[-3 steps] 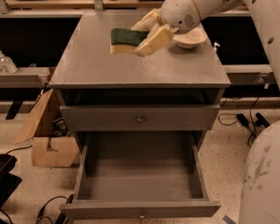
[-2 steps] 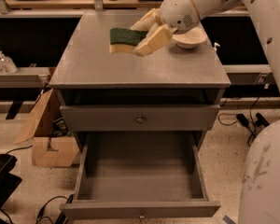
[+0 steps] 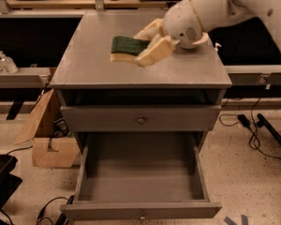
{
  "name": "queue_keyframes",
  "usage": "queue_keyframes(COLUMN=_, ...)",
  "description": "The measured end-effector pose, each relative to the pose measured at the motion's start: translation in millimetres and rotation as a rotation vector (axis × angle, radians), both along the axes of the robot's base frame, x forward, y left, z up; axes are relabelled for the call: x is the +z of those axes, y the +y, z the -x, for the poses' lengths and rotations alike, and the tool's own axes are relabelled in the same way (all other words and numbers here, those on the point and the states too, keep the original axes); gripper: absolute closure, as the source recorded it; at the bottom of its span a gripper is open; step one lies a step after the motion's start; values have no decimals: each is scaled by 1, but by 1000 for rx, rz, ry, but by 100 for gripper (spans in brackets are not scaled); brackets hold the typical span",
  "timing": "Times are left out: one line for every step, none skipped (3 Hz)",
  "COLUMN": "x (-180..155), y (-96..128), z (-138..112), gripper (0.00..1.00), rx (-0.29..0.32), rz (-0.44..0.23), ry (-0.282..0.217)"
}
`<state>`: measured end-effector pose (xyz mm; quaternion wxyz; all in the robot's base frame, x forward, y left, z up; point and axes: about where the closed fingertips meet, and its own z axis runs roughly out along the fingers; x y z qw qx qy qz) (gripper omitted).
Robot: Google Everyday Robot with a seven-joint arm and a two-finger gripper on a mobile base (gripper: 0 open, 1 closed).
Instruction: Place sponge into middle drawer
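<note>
The sponge, dark green on top with a pale yellow body, is over the left-middle of the grey cabinet top. My gripper comes in from the right, and its two cream fingers are shut on the sponge's right end. The middle drawer, the lower knobbed front, is pulled fully out below, and its inside is bare. The upper knobbed front is closed.
A cream bowl sits on the cabinet top, mostly hidden behind my wrist. A cardboard box stands on the floor to the cabinet's left. Cables lie on the floor at right. Bottles stand on a left shelf.
My gripper has moved a little toward the cabinet's front edge with the sponge in it. The drawers have not moved.
</note>
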<state>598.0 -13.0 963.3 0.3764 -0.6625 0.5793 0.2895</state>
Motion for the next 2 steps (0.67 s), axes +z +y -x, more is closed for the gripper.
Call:
queue_keyframes(x=-21, y=-32, z=60, gripper=100, rx=-109, rz=8, ry=50)
queue_keyframes(x=-81, y=-34, z=112, gripper=100, rx=-63, rz=70, ry=152)
